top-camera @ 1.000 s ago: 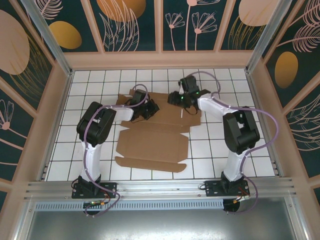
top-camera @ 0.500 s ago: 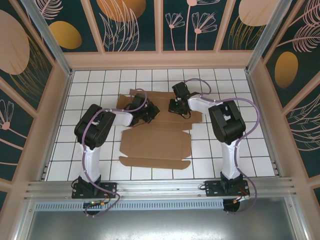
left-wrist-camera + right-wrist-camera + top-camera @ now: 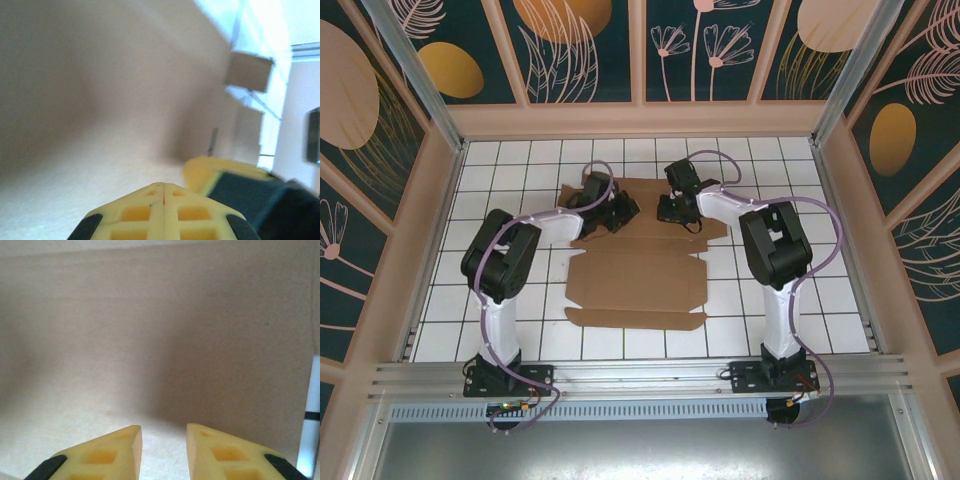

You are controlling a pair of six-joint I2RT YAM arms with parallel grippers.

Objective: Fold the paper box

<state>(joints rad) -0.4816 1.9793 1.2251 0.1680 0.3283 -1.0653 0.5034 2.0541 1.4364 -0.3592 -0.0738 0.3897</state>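
Top external view: the paper box [image 3: 635, 285] lies unfolded as a flat brown sheet near the middle of the white gridded table [image 3: 510, 170], its long sides running left to right. A narrow flap forms the near edge, a wide panel sits behind it, and the far part of the sheet reaches under both arms. The left tool [image 3: 620, 212] is raised a little above the far left part of the cardboard, and the right tool [image 3: 670, 210] is down on the far part just to its right. The two are near each other but apart. Both arms stretch from their bases at the near edge of the table out over the sheet. Dark panels with plant prints [image 3: 585, 50] stand around the table.

From the left wrist, the left tool [image 3: 163, 192] has its yellow fingers pressed together, with only a thin seam between them and nothing pinched there. Blurred brown cardboard of the paper box [image 3: 100, 100] is close beneath it, with a small upright tab and a strip of white table at the upper right. A yellow and black part sits just to the right of the fingers; I cannot tell what it is.

From the right wrist, the right tool [image 3: 163, 440] has its fingers [image 3: 125, 445] spread a little, with a narrow gap between the tips and nothing in it. The paper box [image 3: 160, 330] lies close under them, and a sliver of table [image 3: 312, 390] shows at the right edge.
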